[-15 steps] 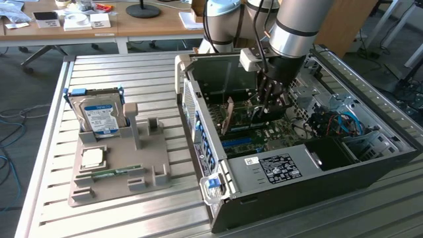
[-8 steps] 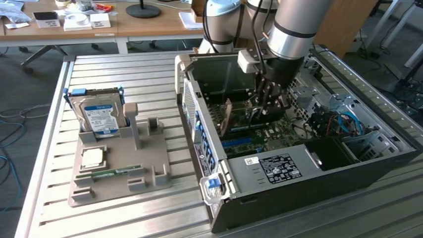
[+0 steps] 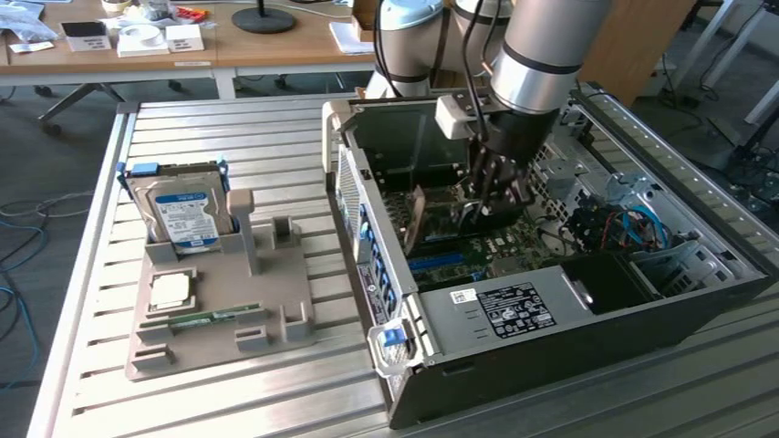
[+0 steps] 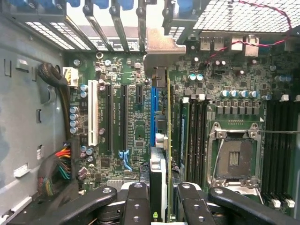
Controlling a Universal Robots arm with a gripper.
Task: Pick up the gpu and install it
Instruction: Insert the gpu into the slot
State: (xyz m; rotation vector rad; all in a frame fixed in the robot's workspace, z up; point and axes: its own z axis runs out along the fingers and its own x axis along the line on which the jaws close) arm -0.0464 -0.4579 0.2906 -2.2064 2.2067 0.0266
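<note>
Inside the open computer case (image 3: 365, 210), my gripper (image 3: 484, 196) is shut on the gpu (image 3: 429, 214), holding it edge-on above the motherboard (image 4: 126, 117). In the wrist view the gpu (image 4: 158, 173) runs as a thin strip between my black fingers (image 4: 137, 201). Its silver bracket (image 4: 161, 47) points at the rear slot openings of the case. The card's lower edge lies along the blue expansion slot (image 4: 153, 112). I cannot tell whether it touches the slot. My gripper (image 4: 159, 199) has one finger on each side of the card.
On the table at the exterior view's left, a grey holder (image 3: 274, 315) carries a hard drive (image 3: 185, 214), a processor chip (image 3: 171, 290) and a green memory stick (image 3: 213, 318). Inside the case are the power supply (image 3: 512, 310), blue cables (image 3: 627, 228), a cable bundle (image 4: 58, 164) and the processor socket (image 4: 233, 157).
</note>
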